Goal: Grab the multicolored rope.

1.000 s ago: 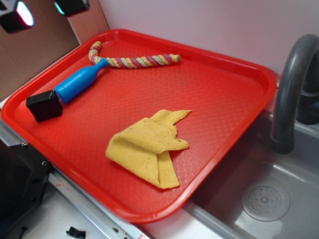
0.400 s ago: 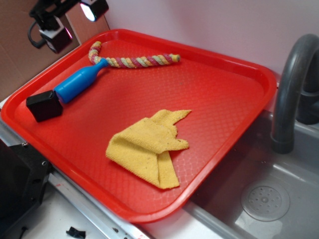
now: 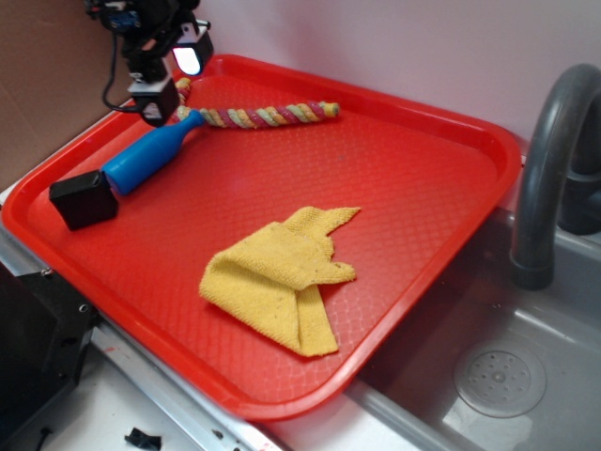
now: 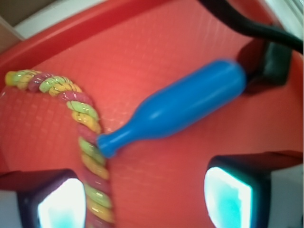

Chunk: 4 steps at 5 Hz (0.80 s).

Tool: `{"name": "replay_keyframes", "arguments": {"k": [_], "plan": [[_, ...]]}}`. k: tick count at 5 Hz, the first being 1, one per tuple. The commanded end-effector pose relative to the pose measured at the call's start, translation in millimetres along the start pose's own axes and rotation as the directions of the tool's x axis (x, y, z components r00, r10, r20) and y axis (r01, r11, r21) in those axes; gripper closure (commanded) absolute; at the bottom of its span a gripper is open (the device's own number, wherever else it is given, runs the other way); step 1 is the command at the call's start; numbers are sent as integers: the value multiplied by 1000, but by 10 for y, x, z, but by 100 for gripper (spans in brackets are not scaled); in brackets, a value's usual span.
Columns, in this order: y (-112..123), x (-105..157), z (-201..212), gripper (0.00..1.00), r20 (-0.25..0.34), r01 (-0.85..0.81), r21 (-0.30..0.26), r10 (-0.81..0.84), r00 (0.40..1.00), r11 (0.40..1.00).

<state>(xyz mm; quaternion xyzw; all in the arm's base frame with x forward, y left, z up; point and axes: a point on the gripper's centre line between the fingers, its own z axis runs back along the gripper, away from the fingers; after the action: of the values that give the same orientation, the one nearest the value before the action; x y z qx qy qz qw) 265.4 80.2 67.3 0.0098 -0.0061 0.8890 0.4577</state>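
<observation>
A big red tray [image 3: 413, 141] sits beside a grey sink [image 3: 526, 376]. The multicolored rope [image 3: 268, 116] lies at the far end of the tray, close to its back rim, and it bends like a hook at one end. The blue bottle [image 3: 150, 158] lies on the tray too, and its thin neck touches the rope at the bend. A small black box [image 3: 84, 199] sits at the fat end of the bottle. A folded yellow cloth [image 3: 282, 277] lies in the middle of the tray, well apart from the rope.

The gripper [image 3: 169, 73] hangs over the bent end of the rope, near the tray's far corner. Its two fingers are spread wide apart and hold nothing. In the wrist view the rope [image 4: 90, 156] runs down by one finger [image 4: 52, 202] and the bottle [image 4: 183, 107] lies higher in the picture than both
</observation>
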Motion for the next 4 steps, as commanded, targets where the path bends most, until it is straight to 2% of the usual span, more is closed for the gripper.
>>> {"name": "replay_keyframes", "arguments": {"k": [1, 2, 3, 4], "plan": [[-139, -54, -319, 0, -26, 22, 2, -22, 999, 1000], [-159, -155, -464, 0, -41, 59, 18, -59, 997, 998], [-161, -265, -523, 0, -28, 110, 24, -109, 994, 994], [-139, -339, -510, 100, -11, 143, 10, -143, 990, 990]]}}
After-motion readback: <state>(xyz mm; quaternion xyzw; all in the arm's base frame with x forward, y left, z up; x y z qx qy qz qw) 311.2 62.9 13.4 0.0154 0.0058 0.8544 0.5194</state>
